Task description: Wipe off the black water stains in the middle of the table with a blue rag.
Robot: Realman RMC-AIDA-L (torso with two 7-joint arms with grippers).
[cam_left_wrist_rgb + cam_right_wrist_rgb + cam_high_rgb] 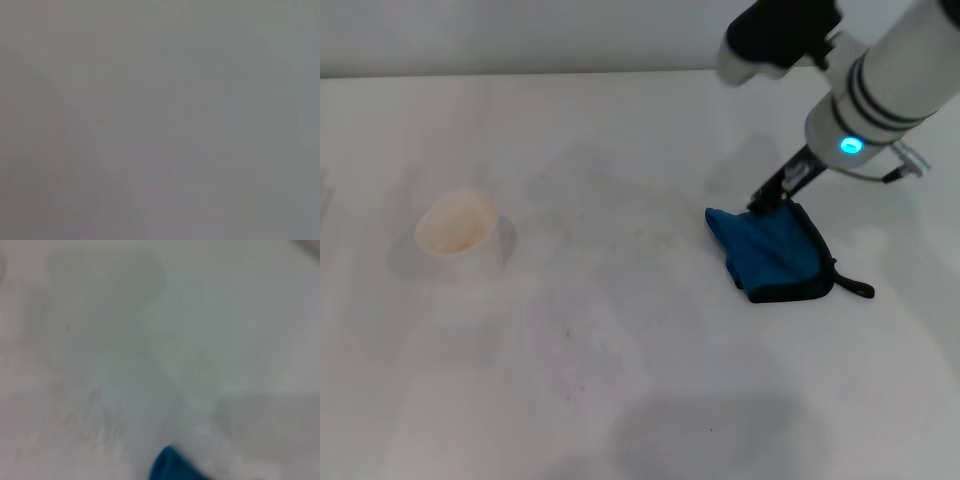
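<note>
The blue rag [770, 250] lies crumpled on the white table [620, 130], right of the middle, with its black loop tab [855, 288] pointing right. My right gripper [760, 205] reaches down from the upper right and is part open at the rag's far edge. A blue corner of the rag [172, 467] shows in the right wrist view. No black puddle shows; the middle of the table has only faint grey smudges [645, 240] and a few small dark specks [568, 335]. My left gripper is out of view.
A white paper cup [460, 235] stands on the left part of the table. The table's far edge [520, 75] runs along the top. The left wrist view shows only a plain grey surface.
</note>
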